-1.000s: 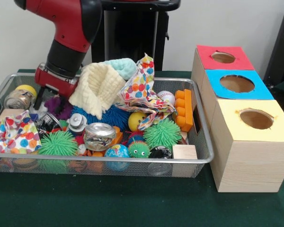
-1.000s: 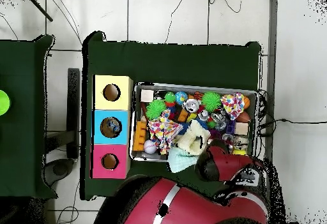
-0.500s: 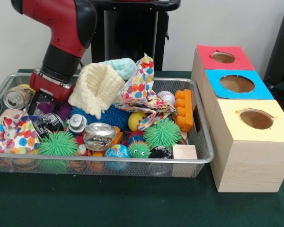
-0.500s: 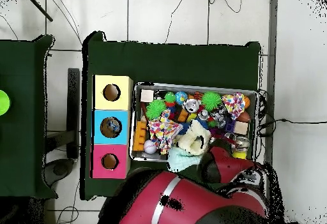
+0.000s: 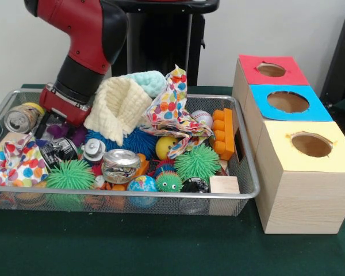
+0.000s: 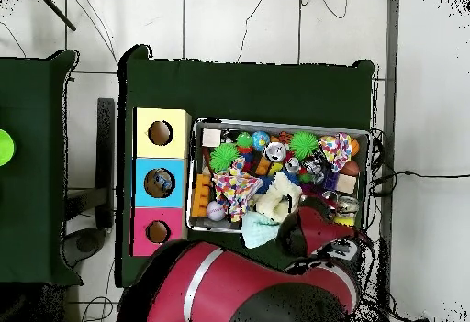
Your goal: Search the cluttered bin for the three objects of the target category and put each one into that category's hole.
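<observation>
Wire bin (image 5: 241, 192) sits on a green counter (image 5: 161, 247), crammed with toys. At its far left lies a can (image 5: 20, 118). Just right of it, the red arm's claw (image 5: 52, 118) dips into the clutter; it is open, though whether it grips anything cannot be told. A crushed can (image 5: 120, 165) sits mid-front. Three boxes (image 5: 302, 178) with red, blue and yellow holed tops stand at right.

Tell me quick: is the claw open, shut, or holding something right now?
Claw: open, though whether it holds anything cannot be told. It is low in the wire bin, beside a can, with its tips hidden among the clutter.
</observation>
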{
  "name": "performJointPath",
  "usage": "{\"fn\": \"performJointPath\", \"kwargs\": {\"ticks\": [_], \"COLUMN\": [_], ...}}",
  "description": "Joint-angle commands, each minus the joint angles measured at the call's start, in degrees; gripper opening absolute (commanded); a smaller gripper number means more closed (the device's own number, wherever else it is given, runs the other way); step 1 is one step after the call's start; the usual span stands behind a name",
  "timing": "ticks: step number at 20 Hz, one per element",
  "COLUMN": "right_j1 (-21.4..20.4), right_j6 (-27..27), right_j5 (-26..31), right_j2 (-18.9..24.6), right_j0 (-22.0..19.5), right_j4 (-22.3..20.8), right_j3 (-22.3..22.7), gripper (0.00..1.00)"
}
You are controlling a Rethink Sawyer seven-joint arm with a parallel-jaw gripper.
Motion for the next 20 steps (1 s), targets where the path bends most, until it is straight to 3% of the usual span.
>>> {"fn": "performJointPath", "kwargs": {"ticks": [1,5,14,15,20], "right_j1": [5.37,4.64,4.24,4.10,4.41], "right_j6": [2.82,1.27,-0.91,-1.07,-0.77], "right_j5": [13.89,21.15,27.97,28.85,29.26], "right_j2": [3.73,1.45,6.62,6.96,6.27], "right_j0": [-0.16,2.09,-1.01,-1.15,-0.23], "right_j4": [3.34,3.51,-0.23,-0.77,-0.96], "right_j3": [-5.59,-6.11,-8.15,-8.35,-8.58], "gripper": [1.00,1.00,1.00,0.00,0.00]}}
